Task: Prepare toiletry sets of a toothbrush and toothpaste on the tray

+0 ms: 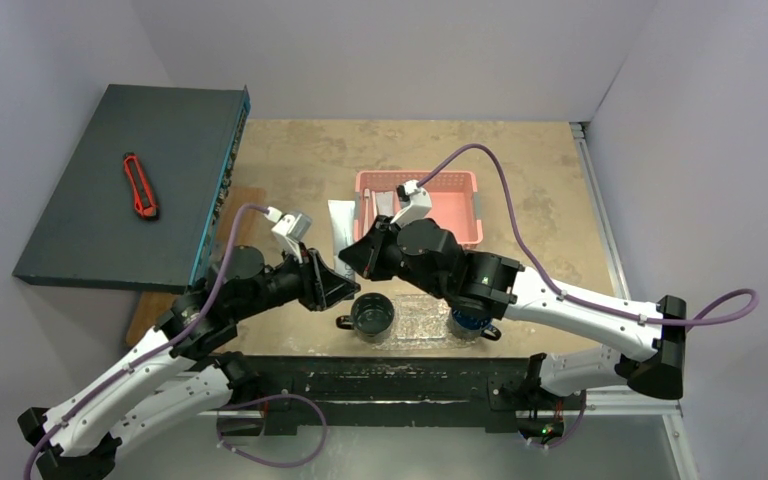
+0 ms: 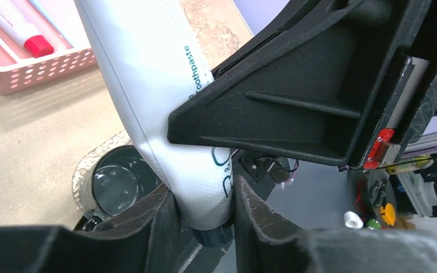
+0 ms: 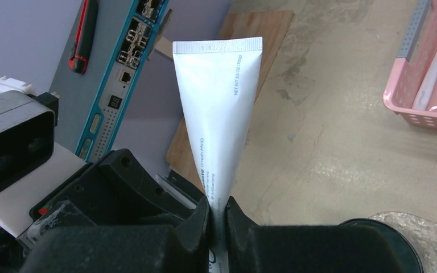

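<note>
A silvery-white toothpaste tube with a dark cap stands tilted between both grippers, crimped end pointing away. My right gripper is shut on its middle. My left gripper pinches it just above the cap, with both fingers against its sides. The tube hangs left of the dark green mug, which stands on the transparent bumpy tray. The blue mug is mostly hidden under my right arm. A slim pale toothbrush lies in the pink basket.
The pink perforated basket sits behind the tray and holds a red-capped tube. A dark network switch with a red box cutter on it lies at the left. A wooden board lies beside it.
</note>
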Available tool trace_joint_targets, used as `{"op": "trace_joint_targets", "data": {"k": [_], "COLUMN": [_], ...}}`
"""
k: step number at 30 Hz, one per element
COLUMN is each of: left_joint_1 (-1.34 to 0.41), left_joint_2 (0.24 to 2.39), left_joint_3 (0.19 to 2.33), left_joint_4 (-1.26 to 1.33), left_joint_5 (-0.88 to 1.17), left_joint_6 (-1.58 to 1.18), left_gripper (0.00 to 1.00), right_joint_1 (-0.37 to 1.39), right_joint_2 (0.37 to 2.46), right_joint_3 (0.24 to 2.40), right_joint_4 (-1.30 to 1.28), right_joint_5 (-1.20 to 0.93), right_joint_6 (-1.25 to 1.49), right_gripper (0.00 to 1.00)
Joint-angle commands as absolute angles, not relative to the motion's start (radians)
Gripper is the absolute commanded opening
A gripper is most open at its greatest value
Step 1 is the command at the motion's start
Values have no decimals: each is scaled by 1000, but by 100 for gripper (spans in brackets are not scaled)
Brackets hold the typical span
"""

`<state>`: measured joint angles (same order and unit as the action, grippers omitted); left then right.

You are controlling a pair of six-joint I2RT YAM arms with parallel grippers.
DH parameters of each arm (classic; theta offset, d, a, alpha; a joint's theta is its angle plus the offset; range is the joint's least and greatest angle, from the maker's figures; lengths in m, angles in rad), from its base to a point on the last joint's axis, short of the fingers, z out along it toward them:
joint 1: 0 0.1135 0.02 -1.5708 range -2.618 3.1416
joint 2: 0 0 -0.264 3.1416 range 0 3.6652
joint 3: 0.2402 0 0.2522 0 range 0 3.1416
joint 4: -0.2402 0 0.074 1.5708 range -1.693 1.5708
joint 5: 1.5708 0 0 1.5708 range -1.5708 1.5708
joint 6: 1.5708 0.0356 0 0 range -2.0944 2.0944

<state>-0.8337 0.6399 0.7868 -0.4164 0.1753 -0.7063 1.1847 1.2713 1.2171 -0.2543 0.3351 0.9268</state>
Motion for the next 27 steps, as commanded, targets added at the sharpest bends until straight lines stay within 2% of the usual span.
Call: {"op": "trace_joint_targets", "data": {"k": [1,4,7,12,21,27], "left_joint_1": [-838,-838,-838,-838,-838,-838], "left_joint_2": [625,619,612,600,542,506], "left_joint_3": [783,783,783,787,812,861], "left_joint_4": [-337,-341,-351,-391,-501,-614], "left_joint_5": [200,199,205,211,251,354], "left_joint_6": [-697,-695,-684,-660,-605,-550], "left_gripper": [22,0,0,0,0,0], "right_joint_1": [1193,1195,1195,1195,1193,1192], "right_joint_2": [1258,1254,1240,1192,1163,1159], "right_joint_3": [1257,1247,1236,1213,1258,1340], "right_joint_4": [-202,-205,-219,-226,-313,-419], "right_joint_5": [374,374,394,431,408,360], "right_joint_6": [950,947,939,894,701,507], "right_gripper": [9,12,31,48,54,61]}}
